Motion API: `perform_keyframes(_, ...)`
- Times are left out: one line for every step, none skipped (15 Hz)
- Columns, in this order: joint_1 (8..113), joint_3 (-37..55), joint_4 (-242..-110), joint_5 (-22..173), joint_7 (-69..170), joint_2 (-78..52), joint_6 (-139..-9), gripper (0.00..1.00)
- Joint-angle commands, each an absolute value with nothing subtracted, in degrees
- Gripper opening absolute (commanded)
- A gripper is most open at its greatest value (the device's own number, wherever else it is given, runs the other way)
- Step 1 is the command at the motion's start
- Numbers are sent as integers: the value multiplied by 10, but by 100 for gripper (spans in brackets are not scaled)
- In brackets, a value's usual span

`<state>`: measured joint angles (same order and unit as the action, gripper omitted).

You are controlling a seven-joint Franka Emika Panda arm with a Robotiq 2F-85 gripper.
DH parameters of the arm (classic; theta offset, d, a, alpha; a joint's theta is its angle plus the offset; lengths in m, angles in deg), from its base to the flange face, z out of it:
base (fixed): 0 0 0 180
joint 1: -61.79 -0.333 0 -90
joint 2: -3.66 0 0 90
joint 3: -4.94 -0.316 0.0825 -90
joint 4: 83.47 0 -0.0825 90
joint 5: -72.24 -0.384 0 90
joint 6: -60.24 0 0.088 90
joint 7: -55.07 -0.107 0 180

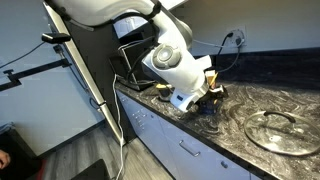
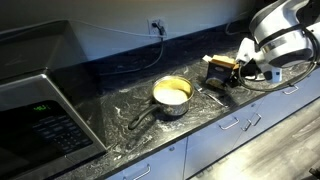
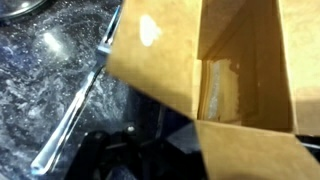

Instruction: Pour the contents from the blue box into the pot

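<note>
The pot [image 2: 175,107] sat on the dark marbled countertop [image 2: 120,80], low and silvery, filled only partway with something pale. Its long handle [image 2: 142,117] ran out toward the microwave [image 2: 40,115] side.

Near it, with a gap of bare counter between, the blue box [image 2: 219,76] stood upright with its yellowish top flaps [image 2: 220,61] splayed open.

The wrist view looked straight down the box's throat. Its brown cardboard flaps [image 3: 150,50] were folded outward and the inside walls were plain. A pale, glossy patch [image 3: 220,92] showed deep down, but what it was could not be made out. Beside the box on the counter lay a slim, shiny metal utensil [image 3: 72,115], its forked head in sight.

The gripper [image 2: 241,66] was down at the box's level, pressed in against the side facing away from the pot. In the wrist view, dark finger shapes [image 3: 125,152] sat low in the frame, right up against the carton's dark outer wall. Whether the jaws were clamped on the carton or merely bracketing it could not be told from any view. The box was level, not tipped, with its base on the counter.

In an exterior view the bulky white arm [image 1: 168,60] covered most of the box. A flat round glass lid [image 1: 275,130] with a knob lay on the counter, well apart from it.
</note>
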<state>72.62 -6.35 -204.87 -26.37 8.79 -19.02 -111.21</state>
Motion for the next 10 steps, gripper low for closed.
perform_keyframes(695, -48, -2065, -248, 82, -173, -1146, 100)
perform_keyframes(684, -42, -2075, -231, 73, -167, -1155, 100)
perform_keyframes(679, -43, -2088, -210, 63, -158, -1170, 100)
perform_keyframes(675, -43, -2104, -188, 54, -149, -1183, 100)
perform_keyframes(671, -42, -2120, -163, 37, -142, -1193, 100)
perform_keyframes(667, -40, -2137, -140, 26, -133, -1200, 100)
perform_keyframes(662, -35, -2162, -106, 2, -122, -1207, 100)
perform_keyframes(656, -29, -2182, -78, -18, -114, -1214, 100)
perform_keyframes(651, -22, -2205, -47, -39, -103, -1215, 100)
perform_keyframes(643, -12, -2224, -17, -57, -93, -1217, 100)
